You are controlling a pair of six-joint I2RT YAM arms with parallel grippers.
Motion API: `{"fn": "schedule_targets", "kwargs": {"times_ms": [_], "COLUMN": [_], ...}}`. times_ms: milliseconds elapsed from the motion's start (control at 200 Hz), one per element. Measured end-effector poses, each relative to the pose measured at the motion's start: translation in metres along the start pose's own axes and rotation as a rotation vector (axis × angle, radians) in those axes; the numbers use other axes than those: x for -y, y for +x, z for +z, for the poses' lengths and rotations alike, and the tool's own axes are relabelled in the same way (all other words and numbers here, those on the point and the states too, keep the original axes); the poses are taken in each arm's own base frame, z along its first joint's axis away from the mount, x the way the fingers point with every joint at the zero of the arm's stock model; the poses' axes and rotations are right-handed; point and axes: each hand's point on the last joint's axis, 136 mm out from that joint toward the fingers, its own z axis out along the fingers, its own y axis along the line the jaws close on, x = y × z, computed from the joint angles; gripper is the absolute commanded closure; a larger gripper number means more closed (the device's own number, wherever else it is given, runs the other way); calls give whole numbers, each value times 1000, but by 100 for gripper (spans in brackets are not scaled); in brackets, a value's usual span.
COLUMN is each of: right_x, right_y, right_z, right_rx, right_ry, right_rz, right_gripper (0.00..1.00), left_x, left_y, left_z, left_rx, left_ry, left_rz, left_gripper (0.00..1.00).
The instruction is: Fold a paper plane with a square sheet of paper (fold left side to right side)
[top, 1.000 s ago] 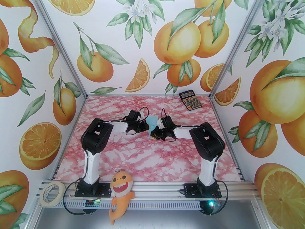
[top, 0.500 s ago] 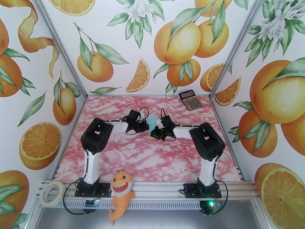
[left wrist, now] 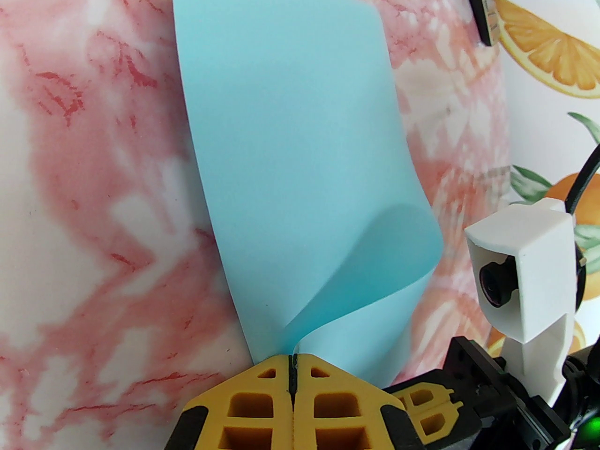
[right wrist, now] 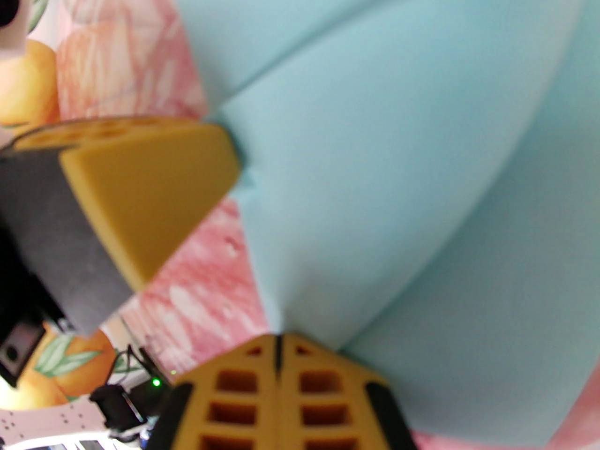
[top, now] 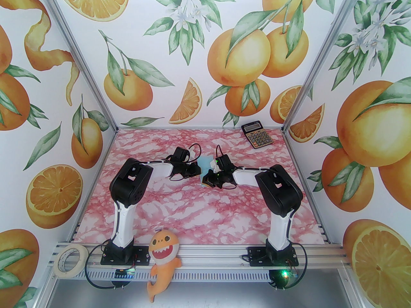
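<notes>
You have one square sheet of paper, pale blue. You have one calculator, black with gold trim, one roll of tape, cream-coloured, and one plush toy, an orange shark-like figure. You have two arms: one left arm and one right arm, both black and white. You have one desk, pink-marbled, and three walls printed with oranges.

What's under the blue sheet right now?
Around the sheet of paper the pink marbled table shows, and both grippers hold the sheet up off it. The tabletop directly beneath is covered, so anything lying there can't be seen.
</notes>
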Motion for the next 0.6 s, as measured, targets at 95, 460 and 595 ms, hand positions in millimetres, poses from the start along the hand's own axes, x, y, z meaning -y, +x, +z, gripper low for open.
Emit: {"fn": "schedule_targets", "kwargs": {"times_ms": [95,460,595], "right_x": [-4,0,4], "right_y": [-8,-38,-42], "right_z": [-4,-20,-18], "right_rx": [14,76,82], "right_ry": [-6,7,35], "right_rz": [1,5,1], "right_gripper": [99,99,99], "left_x": [0,0,0], "left_y": [0,-1,0], "left_z": [0,0,0], "left_rx": [-1,-2,-2], "left_ry": [-1,-1,-2], "left_rz": [0,2,2], "left_gripper": [100,100,100]}}
